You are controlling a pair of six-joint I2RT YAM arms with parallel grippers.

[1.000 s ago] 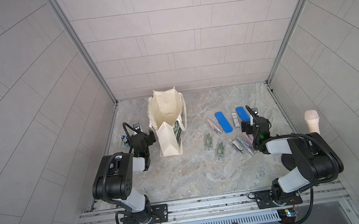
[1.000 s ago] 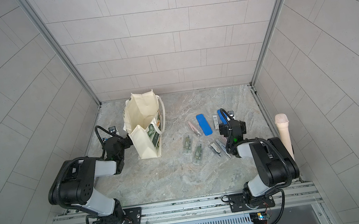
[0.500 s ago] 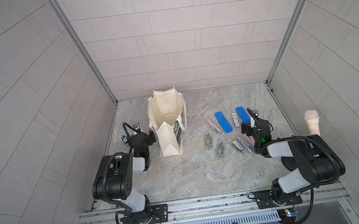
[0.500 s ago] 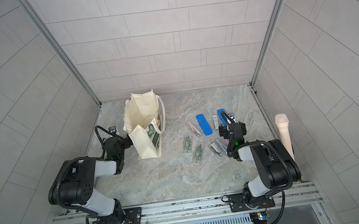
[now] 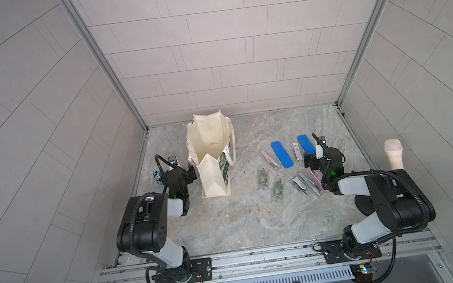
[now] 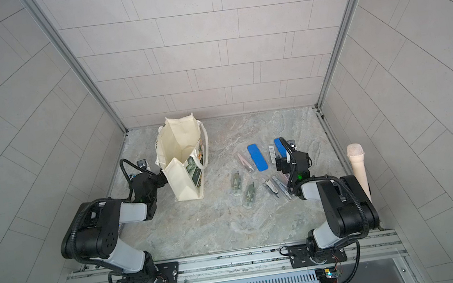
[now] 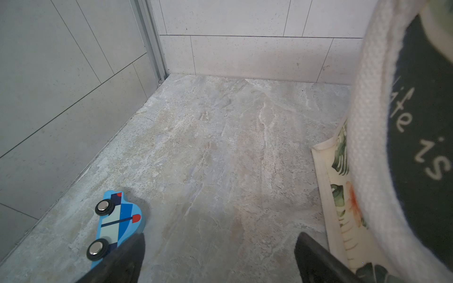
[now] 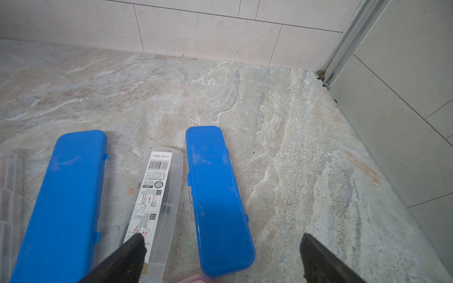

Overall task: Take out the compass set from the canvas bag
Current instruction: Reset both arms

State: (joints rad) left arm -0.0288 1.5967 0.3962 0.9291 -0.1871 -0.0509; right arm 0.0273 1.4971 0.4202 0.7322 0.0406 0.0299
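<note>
The canvas bag [image 5: 211,156] [image 6: 179,153] stands upright and open at the left of the table; only cream cloth shows inside it. Compass set cases lie to its right: two blue ones [image 5: 282,154] [image 5: 304,143] and several clear ones. My left gripper [image 5: 174,172] [image 7: 220,245] is open and empty, low beside the bag's printed side [image 7: 343,196]. My right gripper [image 5: 322,154] [image 8: 223,245] is open over the near end of a blue case [image 8: 215,196], not touching it, with a clear labelled case [image 8: 157,193] and the other blue case [image 8: 66,201] alongside.
A blue toy car [image 7: 117,220] [image 5: 157,177] lies by my left gripper near the left wall. Clear cases with green contents [image 5: 263,177] [image 5: 277,190] lie mid-table. A beige microphone-like post [image 5: 394,154] stands at the right wall. A pink-edged case [image 8: 193,279] lies under my right gripper.
My right wrist has shifted slightly above the cases. The left arm, the bag and the cases have not moved.
</note>
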